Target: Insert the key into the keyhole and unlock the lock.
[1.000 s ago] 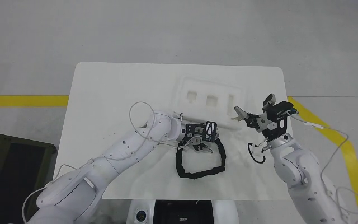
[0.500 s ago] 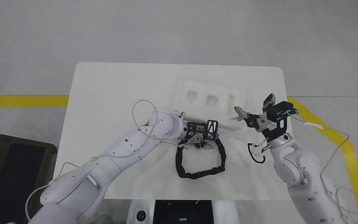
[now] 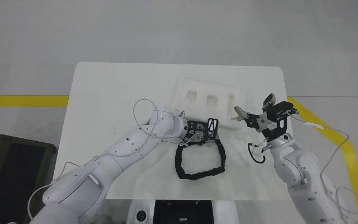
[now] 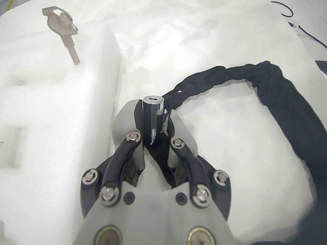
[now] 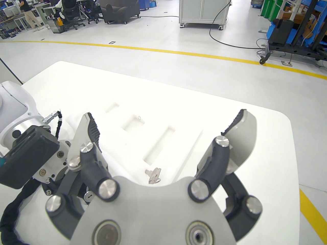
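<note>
Our left tool (image 4: 152, 126) is clenched on the lock (image 4: 152, 118), a short shiny barrel at the end of a black cloth-covered chain (image 4: 281, 90). In the last second it has crept a little towards the white foam block (image 4: 51, 103), closing on the barrel, and the near end of the chain loop has shifted along with it on the bench (image 3: 112, 112). The barrel stands nearly upright between the jaws, so the keyhole (image 4: 153, 99) faces up and out, open to an approach from above. We judge this to be the gripping step: the lock is only just being gripped, to be picked up. The key (image 4: 63, 31) is not yet picked up; it stands tilted with its blade stuck in the top of the foam near the edge, well apart from the lock. Our right tool (image 5: 165, 119) has not moved since the earlier frames. It hovers above the foam with its jaws spread wide and grasping nothing, the key just below and between them. From here the next move looks to be the left tool's, carrying the lock and chain towards the foam.
</note>
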